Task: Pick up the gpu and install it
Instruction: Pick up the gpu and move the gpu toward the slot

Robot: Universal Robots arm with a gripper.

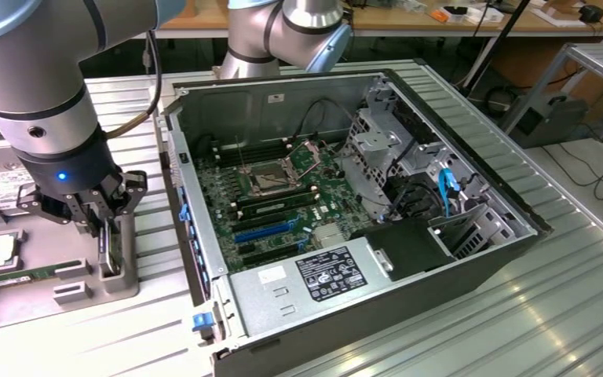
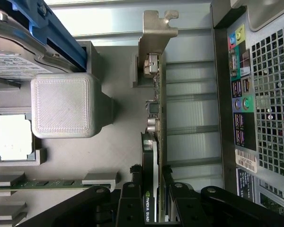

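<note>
**A:** What is the gpu (image 2: 160, 109) like?

**B:** It's a thin, flat card standing on edge in a slot of the matte grey tray (image 2: 120, 137), right beneath the pincer (image 1: 103, 228). It has a green board edge and a dark face with a printed label. A bent silver metal bracket (image 2: 156, 33) sits at the end farthest from the fingertips.

**A:** And round about?

**B:** On one side of the pincer is a rounded square grey block (image 2: 61, 104) with a fine layered texture. Past it lie a square processor chip (image 2: 9, 137) in its pocket, a narrow green memory stick (image 2: 42, 183), and a silver hard drive (image 2: 9, 66) with a white label and a blue rail (image 2: 61, 33). On the other side, across a strip of ribbed metal table (image 2: 189, 113), stands the opened computer case (image 1: 280, 102). Its perforated rear panel and coloured ports (image 2: 237, 90) face the card.

**A:** And the pincer itself?

**B:** It is part-way closed. Its black fingers (image 2: 132, 198) press both faces of the card, one each side, near the labelled end. The card sits in its slot.
</note>
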